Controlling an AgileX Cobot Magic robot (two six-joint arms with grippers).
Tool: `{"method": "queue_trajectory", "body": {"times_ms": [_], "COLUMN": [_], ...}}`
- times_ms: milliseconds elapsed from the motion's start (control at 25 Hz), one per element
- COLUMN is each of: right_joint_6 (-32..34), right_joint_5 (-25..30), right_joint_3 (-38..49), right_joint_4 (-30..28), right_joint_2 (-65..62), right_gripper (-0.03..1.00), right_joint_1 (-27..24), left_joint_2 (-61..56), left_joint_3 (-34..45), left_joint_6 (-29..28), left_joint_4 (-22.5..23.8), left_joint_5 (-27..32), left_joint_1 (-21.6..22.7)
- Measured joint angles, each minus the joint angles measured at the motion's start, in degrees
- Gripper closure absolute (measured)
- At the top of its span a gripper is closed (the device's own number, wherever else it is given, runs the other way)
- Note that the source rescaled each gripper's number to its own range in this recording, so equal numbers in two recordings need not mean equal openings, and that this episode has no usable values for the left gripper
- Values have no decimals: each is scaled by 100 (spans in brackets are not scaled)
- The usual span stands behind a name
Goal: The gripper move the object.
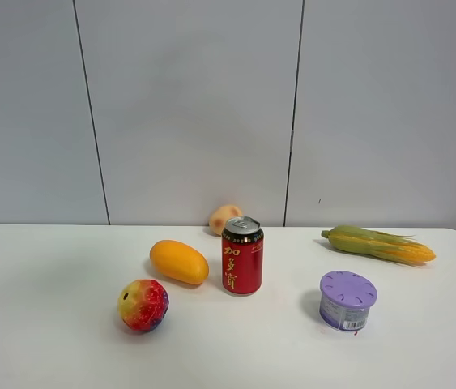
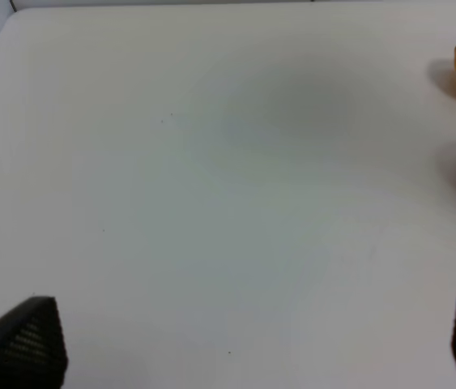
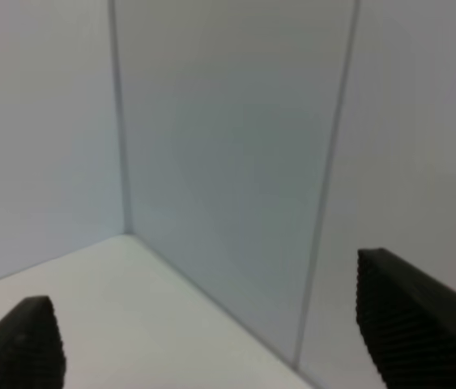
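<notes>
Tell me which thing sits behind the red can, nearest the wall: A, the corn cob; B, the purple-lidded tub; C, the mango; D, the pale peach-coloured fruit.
D: the pale peach-coloured fruit peeks out just behind the red can; the corn cob, purple-lidded tub and mango lie off to its sides.

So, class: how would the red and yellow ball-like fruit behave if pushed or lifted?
The fruit is nearly round on a flat table, so a push would probably roll it. Its skin looks glossy, so it may slip in a loose grip. Being smaller than the can, it is likely light.
</notes>
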Motion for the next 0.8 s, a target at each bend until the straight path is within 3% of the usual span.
{"method": "queue_trajectory", "body": {"times_ms": [120, 280, 400, 680, 800], "right_joint_6": [297, 941, 1752, 4809, 5461], "right_joint_5": [616, 1434, 2085, 3900, 4722], "right_joint_3": [0, 0, 0, 0, 0], "right_joint_4": [-75, -678, -1504, -3939, -5034], "right_joint_2": [-227, -430, -523, -550, -550], "right_gripper": [71, 71, 71, 71, 71], "right_joint_1": [0, 0, 0, 2, 2], "left_joint_2": [0, 0, 0, 0, 0], "left_joint_3": [0, 0, 0, 0, 0], "left_joint_6": [0, 0, 0, 0, 0], "left_joint_4": [0, 0, 0, 0, 0], "left_joint_5": [0, 0, 0, 0, 0], "left_joint_1": [0, 0, 0, 0, 0]}}
